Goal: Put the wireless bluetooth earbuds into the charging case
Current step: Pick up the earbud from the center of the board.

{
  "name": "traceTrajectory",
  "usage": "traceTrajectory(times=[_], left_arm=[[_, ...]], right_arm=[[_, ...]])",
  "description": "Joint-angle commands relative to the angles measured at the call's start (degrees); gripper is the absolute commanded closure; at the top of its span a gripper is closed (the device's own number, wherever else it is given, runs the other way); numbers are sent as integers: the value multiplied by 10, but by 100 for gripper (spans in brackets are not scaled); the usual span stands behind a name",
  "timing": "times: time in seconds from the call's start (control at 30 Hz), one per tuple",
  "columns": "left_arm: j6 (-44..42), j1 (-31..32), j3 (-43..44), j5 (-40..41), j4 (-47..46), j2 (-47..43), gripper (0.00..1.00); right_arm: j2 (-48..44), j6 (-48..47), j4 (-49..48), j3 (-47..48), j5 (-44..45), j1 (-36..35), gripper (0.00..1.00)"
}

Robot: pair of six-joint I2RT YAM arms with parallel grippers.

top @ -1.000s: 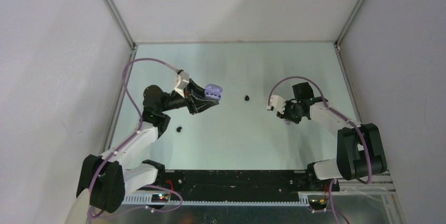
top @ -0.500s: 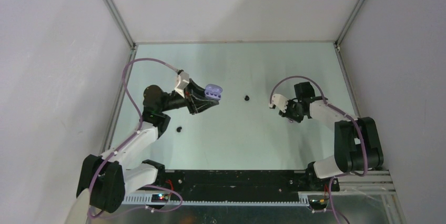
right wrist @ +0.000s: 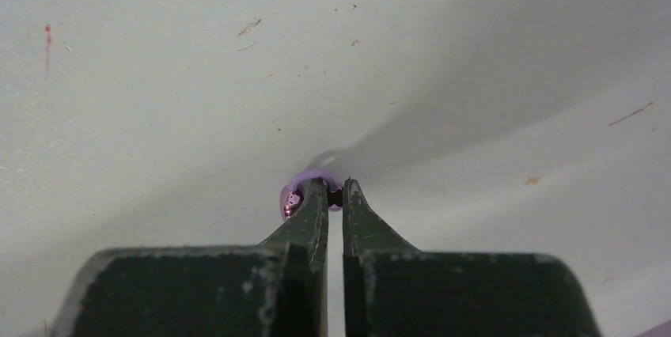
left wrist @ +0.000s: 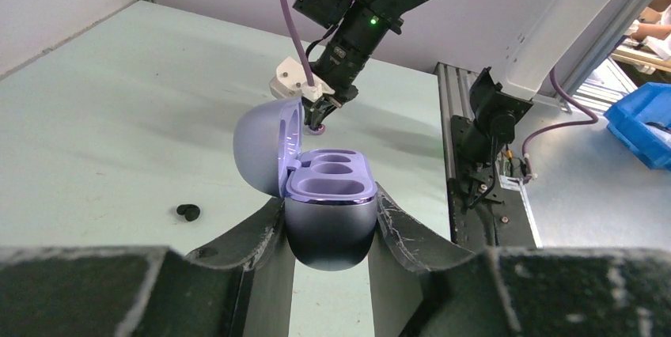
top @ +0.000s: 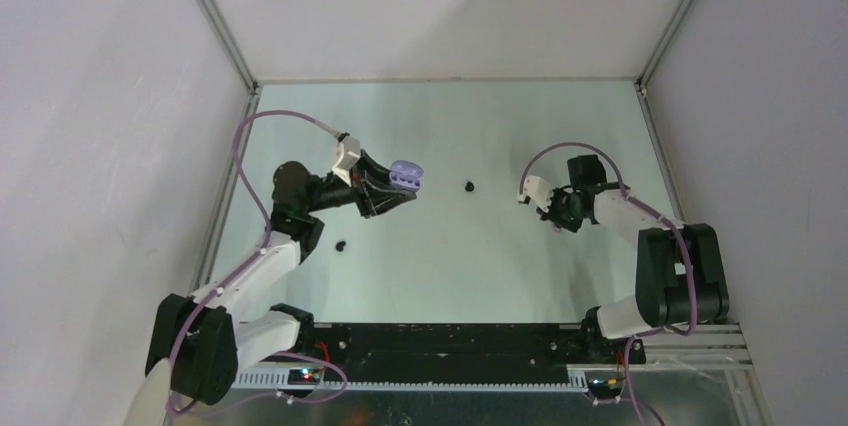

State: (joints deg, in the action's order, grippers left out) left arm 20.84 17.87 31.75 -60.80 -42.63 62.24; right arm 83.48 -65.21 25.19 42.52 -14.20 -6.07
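Observation:
My left gripper (left wrist: 328, 202) is shut on the lilac charging case (left wrist: 331, 218) and holds it above the table with its lid open to the left. The sockets look empty. The case also shows in the top view (top: 406, 174), at the left gripper (top: 392, 189). My right gripper (right wrist: 333, 187) is shut on a pale lilac earbud (right wrist: 296, 197), still resting on the table. The right gripper (top: 556, 222) is at the right. From the left wrist view the right gripper (left wrist: 319, 118) hangs beyond the case. Two black earbuds (top: 468, 186) (top: 341, 244) lie on the table. The second lilac earbud is not in view.
The green table (top: 450, 266) is walled by white panels and a metal frame (top: 215, 21). One black earbud (left wrist: 188, 211) lies left of the case in the left wrist view. The arm bases and a black rail (top: 440, 346) sit at the near edge.
My right gripper has drawn a little to the right and shut on the lilac earbud. The left arm and the case have not moved.

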Motion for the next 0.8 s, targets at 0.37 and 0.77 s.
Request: traceTrajectory(times=[0.37,0.77], left_arm=[[-13,11,37,-35,0,9,100],[-27,59,65,-106,48,50,100]], right_arm=[[-122,36,67,56,-193,7,100],[-253,106,94,179,-372,-82,100]])
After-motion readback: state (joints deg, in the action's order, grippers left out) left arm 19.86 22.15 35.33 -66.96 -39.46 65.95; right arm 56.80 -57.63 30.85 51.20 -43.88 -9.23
